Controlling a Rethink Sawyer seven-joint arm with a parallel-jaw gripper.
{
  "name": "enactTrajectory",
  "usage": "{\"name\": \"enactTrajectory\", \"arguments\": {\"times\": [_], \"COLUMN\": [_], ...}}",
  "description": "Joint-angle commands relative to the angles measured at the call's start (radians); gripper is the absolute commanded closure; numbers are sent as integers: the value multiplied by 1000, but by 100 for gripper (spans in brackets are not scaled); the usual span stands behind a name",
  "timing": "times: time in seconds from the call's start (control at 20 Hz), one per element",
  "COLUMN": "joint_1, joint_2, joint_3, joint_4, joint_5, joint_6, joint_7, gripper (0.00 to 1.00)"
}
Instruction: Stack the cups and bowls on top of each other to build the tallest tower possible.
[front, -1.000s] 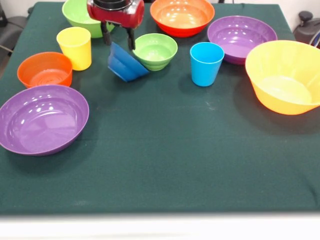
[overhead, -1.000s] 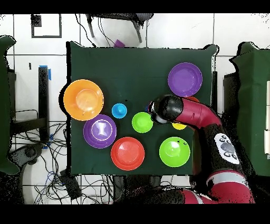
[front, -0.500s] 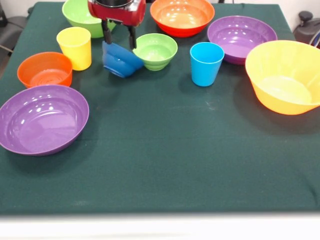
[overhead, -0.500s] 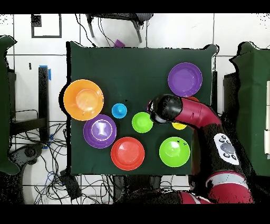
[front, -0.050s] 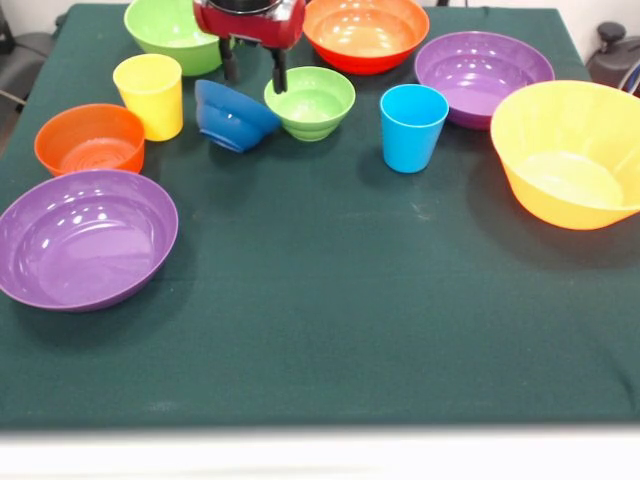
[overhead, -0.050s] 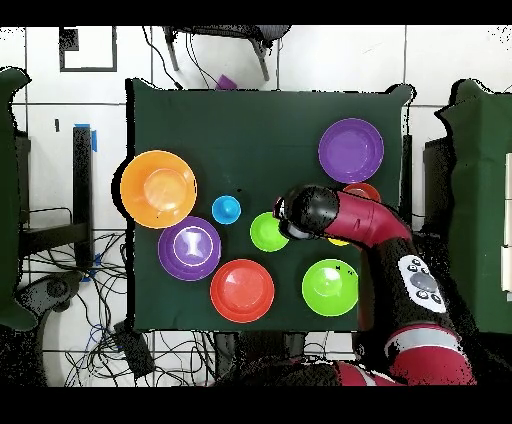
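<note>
My gripper (front, -0.050s: 255, 72) hangs open at the table's far side, with nothing between its fingers. Just below its left finger the small dark blue bowl (front, -0.050s: 232, 115) lies tipped on the cloth, its outside toward the camera. It sits between the yellow cup (front, -0.050s: 150, 95) and the small green bowl (front, -0.050s: 310, 102). The light blue cup (front, -0.050s: 412, 125) stands upright to the right. From overhead the arm's head covers the gripper (overhead, -0.050s: 298, 215), beside the green bowl (overhead, -0.050s: 269, 232). No bowl or cup is piled on another.
A big orange bowl (front, -0.050s: 570, 150) and a purple bowl (front, -0.050s: 483, 72) sit at the right. A red-orange bowl (front, -0.050s: 365, 32) and a large green bowl (front, -0.050s: 165, 28) sit at the back. At the left are a small red-orange bowl (front, -0.050s: 90, 138) and a large purple bowl (front, -0.050s: 85, 235).
The gripper has shifted right. The dark blue bowl, steeply tilted under the fingers before, has dropped and now lies on the cloth next to the yellow cup.
</note>
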Motion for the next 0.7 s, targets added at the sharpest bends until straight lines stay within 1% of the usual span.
{"name": "enactTrajectory", "arguments": {"times": [0.05, 0.35, 0.55, 0.7], "joint_1": [39, 38, 31, 20], "joint_2": [32, 23, 59, 96], "joint_3": [57, 49, 53, 61], "joint_4": [102, 130, 107, 65], "joint_5": [-1, -3, -10, -15], "joint_6": [-83, -92, -119, -125], "joint_7": [113, 110, 98, 75], "gripper": [0, 0, 0, 0]}}
